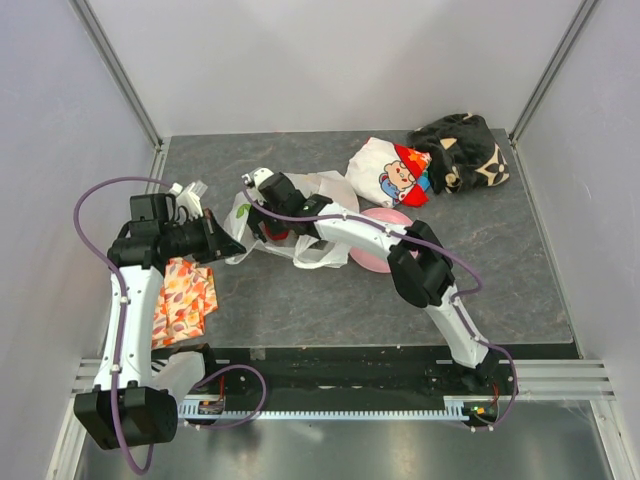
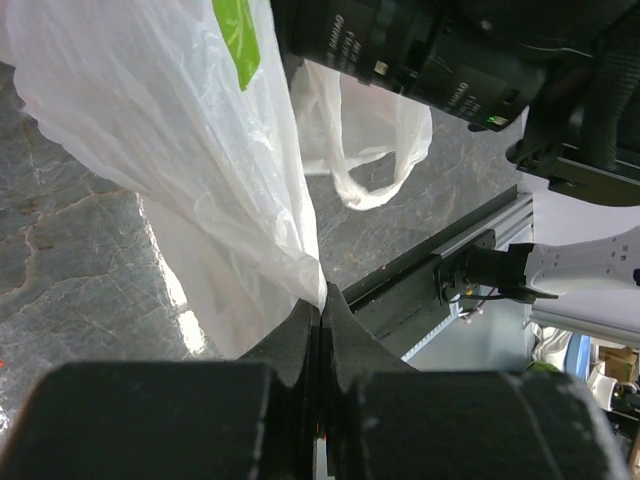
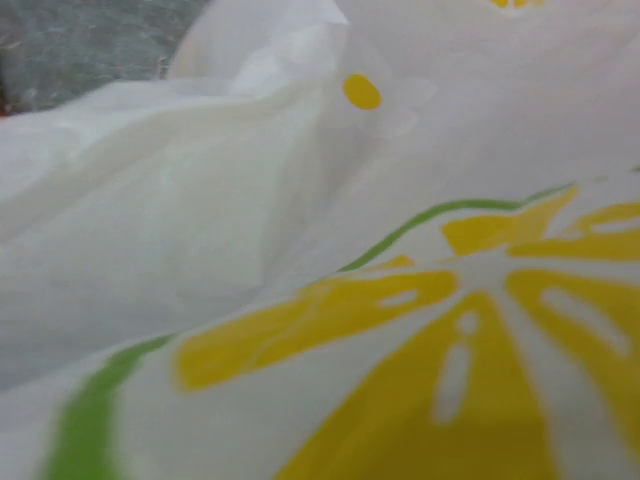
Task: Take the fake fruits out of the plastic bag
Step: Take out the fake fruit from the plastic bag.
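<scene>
Grey table (image 1: 300,300): plastic bag (image 1: 325,186) w/ red fruit (image 1: 281,237)

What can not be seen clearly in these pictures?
Fruits: hidden by the bag in all views; only a red glimpse from above.
Right end effector: open or shut unknown; bag fills the right wrist view, too small from above.
Bag print: right wrist view, blurred, too close.

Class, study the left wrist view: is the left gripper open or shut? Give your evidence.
Shut on the plastic bag: the jaws of the left gripper press together, with a fold of the white film pinched between them.
</scene>
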Available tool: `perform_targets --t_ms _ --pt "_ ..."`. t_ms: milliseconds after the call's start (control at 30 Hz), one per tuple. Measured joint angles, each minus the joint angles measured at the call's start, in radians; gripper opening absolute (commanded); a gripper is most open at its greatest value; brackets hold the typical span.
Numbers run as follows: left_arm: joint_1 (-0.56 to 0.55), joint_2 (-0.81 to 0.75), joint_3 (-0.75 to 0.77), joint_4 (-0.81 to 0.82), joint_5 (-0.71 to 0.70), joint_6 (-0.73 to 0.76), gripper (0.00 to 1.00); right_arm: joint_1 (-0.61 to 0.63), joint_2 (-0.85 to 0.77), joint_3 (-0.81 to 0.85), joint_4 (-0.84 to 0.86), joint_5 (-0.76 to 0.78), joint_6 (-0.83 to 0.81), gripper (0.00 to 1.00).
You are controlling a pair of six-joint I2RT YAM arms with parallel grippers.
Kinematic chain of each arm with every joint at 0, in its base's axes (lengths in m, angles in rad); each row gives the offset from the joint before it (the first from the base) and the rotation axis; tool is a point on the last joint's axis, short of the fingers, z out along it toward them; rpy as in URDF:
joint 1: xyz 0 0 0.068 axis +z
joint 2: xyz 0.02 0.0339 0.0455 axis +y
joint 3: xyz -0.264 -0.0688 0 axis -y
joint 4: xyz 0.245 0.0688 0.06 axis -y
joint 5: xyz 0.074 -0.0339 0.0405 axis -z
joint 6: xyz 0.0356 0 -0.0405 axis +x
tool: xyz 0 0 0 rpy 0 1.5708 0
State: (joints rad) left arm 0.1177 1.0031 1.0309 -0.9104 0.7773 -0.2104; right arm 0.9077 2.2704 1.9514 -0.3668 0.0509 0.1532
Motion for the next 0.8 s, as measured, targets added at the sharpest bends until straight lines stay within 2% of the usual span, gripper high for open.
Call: perform_targets --t_ms 367,533,567,600,633,800 --pt "0.0 -0.008 -0.057 -0.015 -0.001 0.0 0.02 0.0 0.108 0.082 0.006 0.161 0.148 0.92" --pt "0.0 -0.008 -0.062 -0.016 -0.001 0.007 0.01 -0.001 0.148 0.094 -0.002 0.217 0.197 0.87" --pt "0.0 -0.008 -0.063 -0.017 -0.001 0.008 0.02 -0.001 0.157 0.1 -0.002 0.22 0.204 0.83" --pt "0.0 -0.008 -0.063 -0.018 -0.001 0.009 0.02 -0.001 0.178 0.119 -0.007 0.225 0.219 0.67" --pt "0.0 -0.008 -0.064 -0.018 -0.002 0.009 0.02 -0.001 0.182 0.122 -0.007 0.226 0.22 0.61" --pt "0.0 -0.012 -0.064 -0.024 -0.01 0.01 0.02 -0.007 0.212 0.159 -0.004 0.23 0.248 0.42"
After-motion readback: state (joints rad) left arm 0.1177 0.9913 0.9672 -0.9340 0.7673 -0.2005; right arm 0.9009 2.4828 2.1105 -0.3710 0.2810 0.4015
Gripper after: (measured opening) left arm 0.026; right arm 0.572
